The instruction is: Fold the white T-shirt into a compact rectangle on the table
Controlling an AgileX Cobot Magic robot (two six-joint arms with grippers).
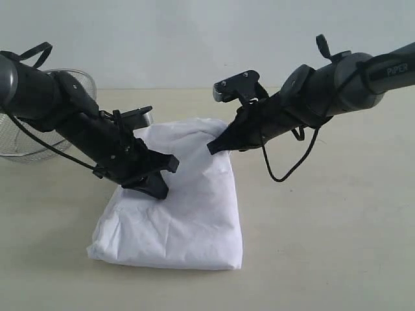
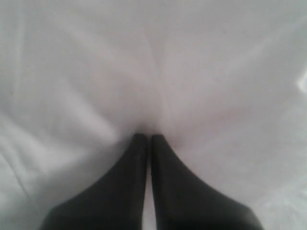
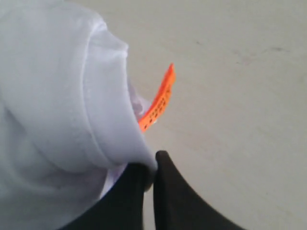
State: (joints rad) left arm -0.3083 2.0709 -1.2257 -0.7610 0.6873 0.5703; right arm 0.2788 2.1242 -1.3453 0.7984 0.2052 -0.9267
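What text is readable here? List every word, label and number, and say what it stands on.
"PIPER": on the right arm's tube.
Orange tag tucked in the white T-shirt: dark print, too blurred to read.
Nothing else is readable.

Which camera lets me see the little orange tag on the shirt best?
The right wrist view: the orange tag peeks out of the folded white T-shirt, close up. The exterior and left wrist views show the shirt's white cloth but no tag.
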